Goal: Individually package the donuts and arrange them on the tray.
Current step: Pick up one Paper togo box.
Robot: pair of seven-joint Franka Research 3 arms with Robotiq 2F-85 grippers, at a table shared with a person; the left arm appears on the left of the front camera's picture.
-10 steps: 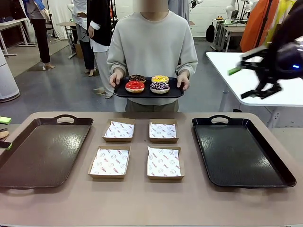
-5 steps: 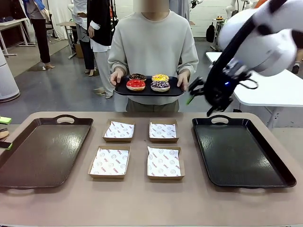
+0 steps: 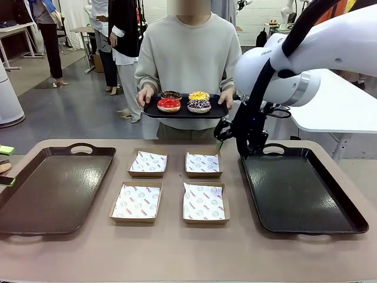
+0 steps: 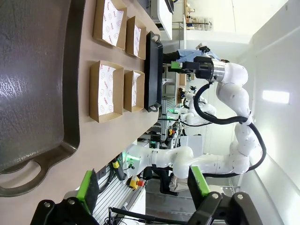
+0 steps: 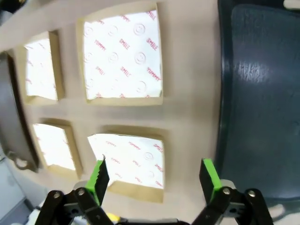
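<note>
Four iced ring donuts [image 3: 184,101] lie flat, icing up, in a two-by-two block on a small black rectangular tray [image 3: 215,112]. A person in a pale sweatshirt holds this tray level beyond the far edge of the tan table [image 3: 177,250], a hand [image 3: 145,97] at each short end. As rings they have no long axis; the small tray's runs left to right. The glossy red donut [image 3: 169,105] and the sprinkled chocolate donut [image 3: 199,107] sit nearer the robot, the dark chocolate donut [image 3: 171,95] and the yellow donut [image 3: 199,96] behind them.

On the table, four shallow brown cardboard boxes [image 3: 204,203] lined with printed white paper form a square, with bare strips between them. They lie between a large brown tray [image 3: 53,188] and a large black tray [image 3: 300,191], both bare. The right gripper [image 3: 224,134] hangs above the black tray's far left corner, below the small tray; how far its jaws stand apart is unclear here. The left gripper's green pads [image 3: 6,150] peek in at the left edge.

Seen sideways from the left wrist, the left gripper [image 4: 143,183] is spread wide and holds nothing, just off the brown tray's handle [image 4: 23,176].

From the right wrist, the right gripper [image 5: 153,177] is spread wide with nothing between its fingers, above a box and the bare strip beside the black tray's rim [image 5: 224,93].
</note>
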